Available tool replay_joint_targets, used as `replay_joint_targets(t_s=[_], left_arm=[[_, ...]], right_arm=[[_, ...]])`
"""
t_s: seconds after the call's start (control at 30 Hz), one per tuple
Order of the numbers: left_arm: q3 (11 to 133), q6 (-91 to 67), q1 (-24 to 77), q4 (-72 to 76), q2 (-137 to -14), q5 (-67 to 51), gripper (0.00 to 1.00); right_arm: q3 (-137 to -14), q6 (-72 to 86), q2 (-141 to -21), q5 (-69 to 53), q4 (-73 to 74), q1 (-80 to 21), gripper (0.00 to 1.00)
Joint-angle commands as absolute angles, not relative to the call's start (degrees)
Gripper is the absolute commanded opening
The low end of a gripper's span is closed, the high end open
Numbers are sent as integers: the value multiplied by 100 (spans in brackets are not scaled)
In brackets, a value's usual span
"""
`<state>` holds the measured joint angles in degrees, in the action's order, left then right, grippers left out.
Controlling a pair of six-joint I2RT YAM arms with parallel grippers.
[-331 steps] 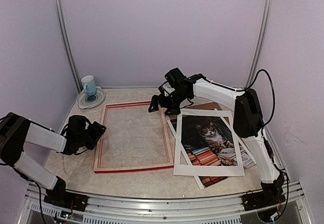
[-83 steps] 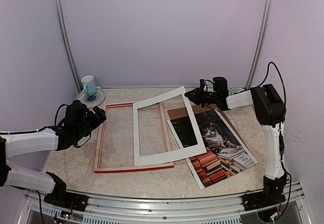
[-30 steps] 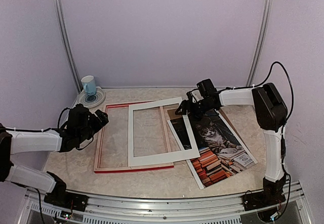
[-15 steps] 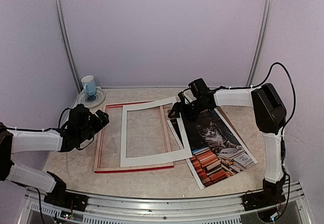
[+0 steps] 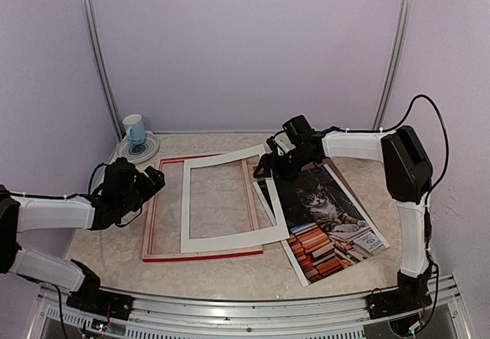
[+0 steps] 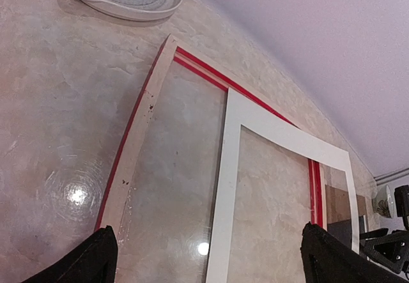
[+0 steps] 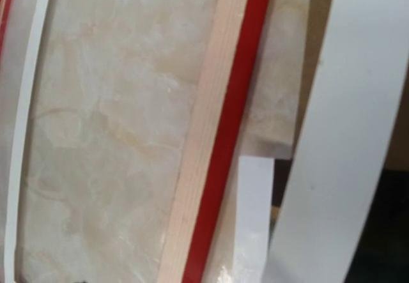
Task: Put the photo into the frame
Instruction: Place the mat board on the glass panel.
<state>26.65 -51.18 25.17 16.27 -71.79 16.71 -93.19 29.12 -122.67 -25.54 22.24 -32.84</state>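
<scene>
The red frame [image 5: 157, 201] lies flat at centre left, its pale wood back up in the left wrist view [image 6: 144, 136] and right wrist view [image 7: 223, 123]. The cat photo [image 5: 321, 209] lies on the table to its right. A white mat border [image 5: 230, 237] rests askew over the frame's right half, overlapping the photo. My right gripper [image 5: 268, 164] is at the mat's far right corner; its fingers do not show in its wrist view, only the mat [image 7: 345, 136] close by. My left gripper [image 5: 151, 180] hovers open at the frame's left rail, nothing between its fingertips [image 6: 102, 260].
A blue-and-white cup [image 5: 134, 128] stands on a striped plate [image 5: 138, 153] at the back left corner. A brown backing board [image 6: 335, 201] pokes out beyond the frame's right rail. Side walls close in the table on both sides.
The right gripper has moved left, and the white mat has slid left with it, further over the frame. The left arm has risen and its gripper has opened wider.
</scene>
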Motion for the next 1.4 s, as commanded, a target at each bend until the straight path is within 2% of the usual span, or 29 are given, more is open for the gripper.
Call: replay_joint_targets(t_s=[0.0,0.23,0.53,1.37], left_arm=[[2620,-5123,2531,1749,-7267,1612,99],[2615,-5114,2527,1699,-7232,1651,99],[2580,-5119,2523,1730,-7211,1663,99],[2625,-5105,2522,1658,-7118,1683,99]], right_arm=[[-9477,2926,-12303,-2774,2209,-3437,78],[-9852,2922,-12482,-2879,2315,-3615,79],[-9788,2500,-12370,-2394,2801,-3617,79],[-9607,2733,-12698,-2587,2455,-3609,80]])
